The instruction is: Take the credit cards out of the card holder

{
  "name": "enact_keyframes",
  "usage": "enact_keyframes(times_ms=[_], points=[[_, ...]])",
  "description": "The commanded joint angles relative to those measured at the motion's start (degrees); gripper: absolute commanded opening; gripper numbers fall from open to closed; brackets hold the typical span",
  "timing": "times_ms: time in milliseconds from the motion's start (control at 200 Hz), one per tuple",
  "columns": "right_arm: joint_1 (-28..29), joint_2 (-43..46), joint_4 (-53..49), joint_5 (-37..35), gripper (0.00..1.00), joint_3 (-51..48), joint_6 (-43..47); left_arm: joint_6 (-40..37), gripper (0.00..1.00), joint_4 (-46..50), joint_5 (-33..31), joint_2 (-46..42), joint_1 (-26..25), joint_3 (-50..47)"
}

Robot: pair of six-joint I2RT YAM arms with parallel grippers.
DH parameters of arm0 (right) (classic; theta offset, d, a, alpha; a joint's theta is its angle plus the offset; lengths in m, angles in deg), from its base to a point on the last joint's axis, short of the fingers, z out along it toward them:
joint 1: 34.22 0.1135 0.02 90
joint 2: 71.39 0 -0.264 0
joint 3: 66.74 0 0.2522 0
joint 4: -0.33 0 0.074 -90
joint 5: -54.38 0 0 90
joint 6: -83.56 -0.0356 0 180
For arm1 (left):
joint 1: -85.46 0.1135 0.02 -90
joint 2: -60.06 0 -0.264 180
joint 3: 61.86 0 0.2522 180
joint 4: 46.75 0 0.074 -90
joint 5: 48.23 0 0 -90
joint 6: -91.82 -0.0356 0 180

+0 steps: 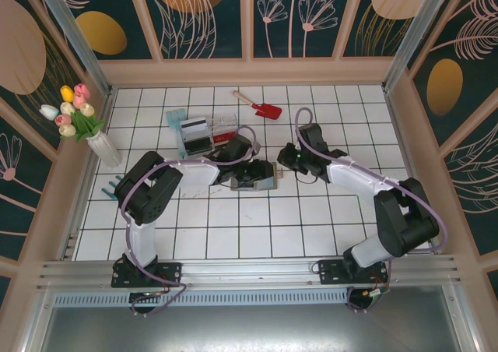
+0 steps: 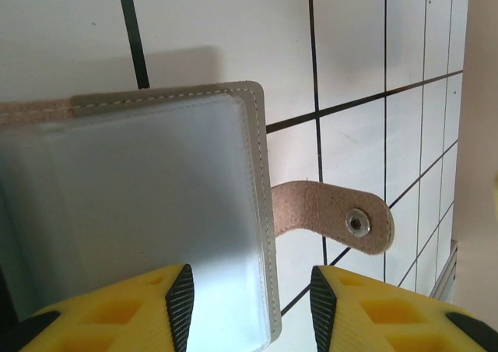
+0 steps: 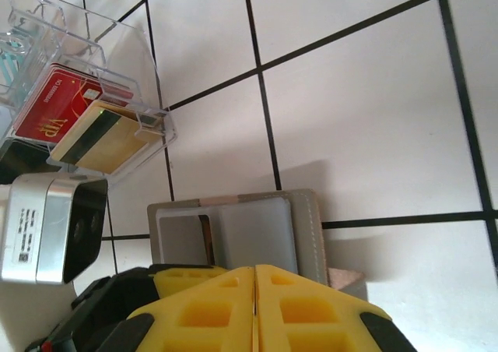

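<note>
Left wrist view, nearest first: the left tool (image 2: 247,293) has its yellow fingers (image 2: 148,305) spread. The stitched edge of the card holder (image 2: 140,196) runs down into the gap between them, and one finger overlaps the holder's pale clear pocket. Whether either finger presses on it I cannot tell. Past that edge a tan tab (image 2: 342,216) with a metal snap sticks out over the white tiled desk (image 2: 233,33). In the right wrist view the right tool (image 3: 254,278) has its fingers pressed together, with nothing seen between them. Its tips sit at the near edge of the card holder, which lies flat on the desk with pale pockets side by side. Farther off to the left stands a clear tray (image 3: 148,79). A red card (image 3: 47,107) and a black and gold card (image 3: 109,138) sit next to each other in one of its compartments. In the top external view both tools come together at the middle of the desk, the left one over the card holder and the right one just beside it. The clear tray is behind the left arm, a red toy shovel (image 1: 266,108) lies farther back, and a vase of tulips (image 1: 105,148) stands near the desk's left edge.
</note>
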Motion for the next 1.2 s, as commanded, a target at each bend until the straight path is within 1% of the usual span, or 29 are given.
enact_keyframes(times_ms=[0,60,165,330,445,585,711,801,941,991,1016,1091,1196], points=[[-0.7,2.1,-0.2,-1.9,0.11,-1.6,-1.5,0.3,0.46,0.0,-0.1,2.1,-0.4,2.1],[-0.8,2.3,-0.3,-2.0,0.11,-1.5,-1.5,0.1,0.45,1.5,-1.2,2.9,-0.6,2.7],[-0.9,1.7,-0.2,-1.5,0.11,-1.4,-1.7,-0.1,0.38,3.3,-2.6,3.4,-0.6,2.6],[-0.8,1.0,-0.1,-0.1,0.06,-0.6,-1.3,-0.7,0.25,5.1,-4.4,0.6,-0.6,2.1],[-0.2,0.3,-0.4,0.4,0.05,0.6,-0.9,-1.3,0.19,5.9,-6.1,-2.4,-0.7,1.2],[1.6,-2.1,-0.8,0.9,0.05,3.0,0.3,-2.0,0.15,7.3,-7.9,-4.7,-0.6,0.6],[3.8,-5.4,-2.1,0.3,0.04,6.4,1.6,-1.8,0.13,4.4,-5.6,-4.8,-0.2,-1.1],[5.8,-7.2,-2.4,0.0,0.03,8.3,1.6,-1.7,0.11,4.7,-4.8,-4.5,0.4,-1.6],[6.6,-9.4,-2.8,0.0,0.03,9.7,0.4,-0.6,0.11,3.7,-6.1,-8.6,2.0,-5.2],[6.9,-10.1,-2.5,0.9,0.04,10.1,0.8,0.6,0.14,3.5,-6.5,-10.5,2.9,-7.6],[7.2,-10.6,-2.5,1.6,0.06,10.4,1.3,1.3,0.16,3.2,-6.6,-11.4,3.7,-8.8],[8.2,-12.7,-2.9,4.5,0.18,11.8,3.8,3.1,0.21,1.8,-6.2,-13.8,5.1,-12.2],[8.7,-16.1,-2.3,7.9,0.21,12.2,5.0,4.3,0.27,1.2,-6.4,-15.8,6.5,-15.2]])
